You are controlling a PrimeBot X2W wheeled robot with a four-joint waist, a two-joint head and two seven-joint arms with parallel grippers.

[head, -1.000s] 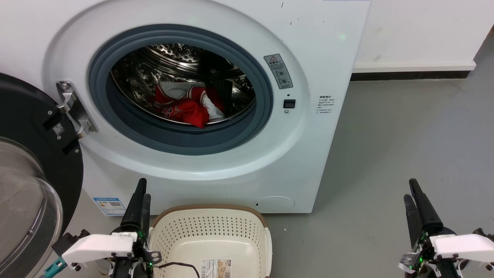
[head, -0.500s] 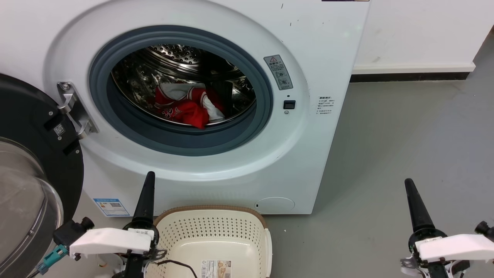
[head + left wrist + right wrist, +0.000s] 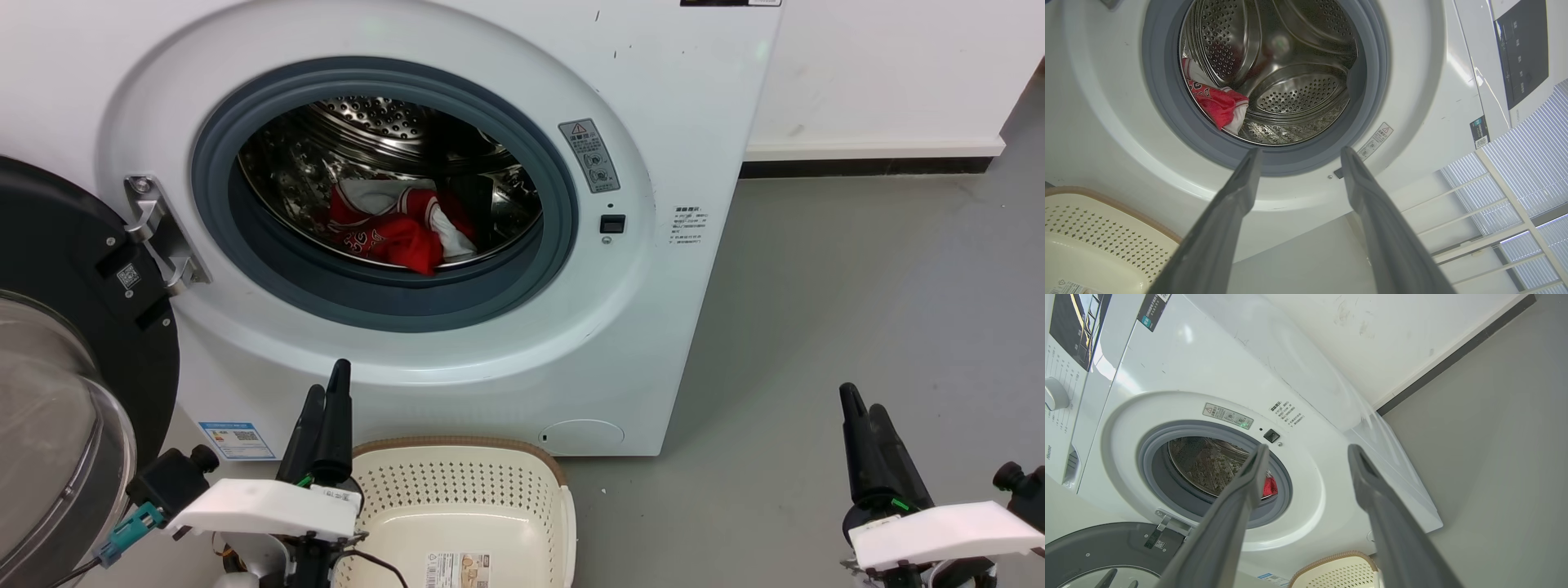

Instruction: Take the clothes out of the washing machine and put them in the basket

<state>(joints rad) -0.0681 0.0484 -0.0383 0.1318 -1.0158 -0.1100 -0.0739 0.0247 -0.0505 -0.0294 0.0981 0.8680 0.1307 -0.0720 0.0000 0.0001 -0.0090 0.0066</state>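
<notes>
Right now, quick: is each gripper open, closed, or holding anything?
Left gripper: open, holding nothing.
Right gripper: open, holding nothing.

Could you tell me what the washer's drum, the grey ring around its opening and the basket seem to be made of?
Drum: polished perforated metal, likely stainless steel, given mirror-like reflections. Ring: matte grey, probably rubber. Basket: cream moulded plastic, slightly glossy, with regular holes; its brown rim looks woven, perhaps moulded too.
</notes>
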